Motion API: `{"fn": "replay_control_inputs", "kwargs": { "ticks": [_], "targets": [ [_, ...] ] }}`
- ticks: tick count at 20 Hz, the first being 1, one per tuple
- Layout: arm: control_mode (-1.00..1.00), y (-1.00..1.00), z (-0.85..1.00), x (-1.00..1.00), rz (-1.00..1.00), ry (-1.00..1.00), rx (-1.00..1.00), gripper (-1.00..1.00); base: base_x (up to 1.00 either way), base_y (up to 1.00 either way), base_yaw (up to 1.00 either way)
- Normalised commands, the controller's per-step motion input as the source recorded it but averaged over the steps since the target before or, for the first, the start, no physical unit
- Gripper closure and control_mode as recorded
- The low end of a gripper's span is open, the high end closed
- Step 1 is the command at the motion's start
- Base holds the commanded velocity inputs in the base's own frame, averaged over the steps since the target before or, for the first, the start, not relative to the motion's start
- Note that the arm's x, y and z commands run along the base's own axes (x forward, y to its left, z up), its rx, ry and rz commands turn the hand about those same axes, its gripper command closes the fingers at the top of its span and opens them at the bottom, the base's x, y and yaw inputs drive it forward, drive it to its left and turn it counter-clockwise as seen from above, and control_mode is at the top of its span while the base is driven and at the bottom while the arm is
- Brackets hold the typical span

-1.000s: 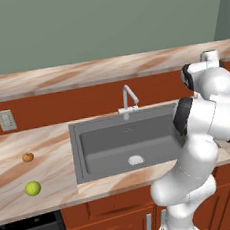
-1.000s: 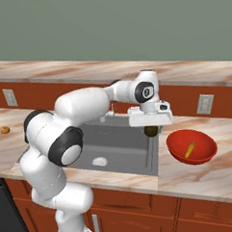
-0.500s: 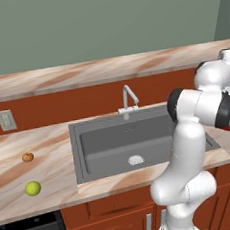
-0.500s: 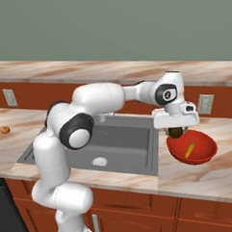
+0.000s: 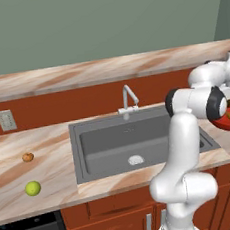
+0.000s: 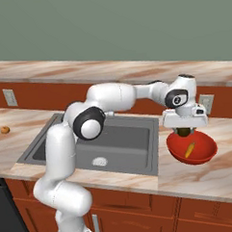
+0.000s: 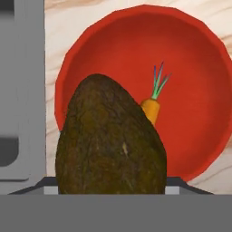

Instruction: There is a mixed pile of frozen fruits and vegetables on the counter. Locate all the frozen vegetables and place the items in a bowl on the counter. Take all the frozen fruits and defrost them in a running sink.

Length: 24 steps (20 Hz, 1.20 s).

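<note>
Green wall behind; marbled counter (image 5: 52, 166) over reddish-brown cabinets, with a dark grey sink (image 5: 135, 142) set in it and a silver faucet (image 5: 128, 99) at its back edge.

The arm reaches right, past the sink. The gripper (image 6: 185, 129) hangs directly over the red bowl (image 6: 206, 149), which sits on the counter just right of the basin. In the left base view the bowl is partly hidden behind the arm and cut by the frame edge; a good part of it shows.

Dark brown lump (image 7: 111, 142): rough, mottled, egg-shaped, and close to the hand camera, so it covers the fingertips. It sits between the fingers, which are closed on it; from the right base view it shows as a dark stub under the hand, above the bowl and not touching it.

Carrot (image 7: 151, 108) lies in the bowl, green top out, its orange body partly hidden behind the lump.

Left of the sink, well apart from the bowl: yellow-green ball (image 5: 32, 188) near the front edge, small orange ball (image 5: 27, 157) behind it.
</note>
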Motion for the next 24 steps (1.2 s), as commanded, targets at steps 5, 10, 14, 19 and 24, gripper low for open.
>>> {"fn": "replay_control_inputs", "kwargs": {
  "ticks": [5,10,14,19,24],
  "targets": [
    [-1.0,-0.24,-0.46,0.29,0.0,-0.09,0.01,1.0,0.0,0.0,0.0],
    [-1.0,-0.02,-0.48,0.15,0.0,-0.07,-0.04,1.0,0.0,0.0,0.0],
    [-1.0,0.0,-0.42,0.19,0.0,0.01,-0.03,1.0,0.0,0.0,0.0],
    [-1.0,0.01,-0.33,0.14,0.0,0.08,-0.01,1.0,0.0,0.0,0.0],
    [-1.0,0.0,-0.35,0.1,0.0,0.11,0.0,-1.0,0.0,0.0,0.0]
  ]
}}
